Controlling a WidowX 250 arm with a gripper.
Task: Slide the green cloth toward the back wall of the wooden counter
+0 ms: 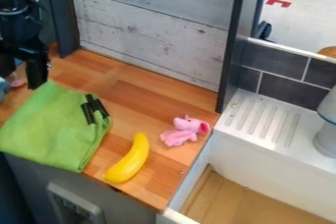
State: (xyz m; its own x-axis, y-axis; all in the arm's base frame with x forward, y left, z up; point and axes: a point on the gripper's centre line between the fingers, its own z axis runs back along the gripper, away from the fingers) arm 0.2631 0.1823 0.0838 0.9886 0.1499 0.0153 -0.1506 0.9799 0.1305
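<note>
At the upper left, the black gripper (35, 70) hangs low over the wooden counter, just behind the upper left corner of a green cloth (49, 125). Whether it touches the cloth I cannot tell. On the cloth's right part lie short, narrow black pieces (97, 106), apart from the gripper. A yellow banana (129, 160) rests on the wood to the right of the cloth, tilted toward the counter's front edge. Farther right, near the sink side, lies a pink soft toy (184, 130) with a darker pink ear.
Behind the counter (134, 95) rises a grey wood-look panel (157, 36) between dark posts. A white sink (275, 169) with a ribbed ledge adjoins on the right, with a grey-white object (327, 134) at its far edge. Something pink (17, 83) shows at the left edge.
</note>
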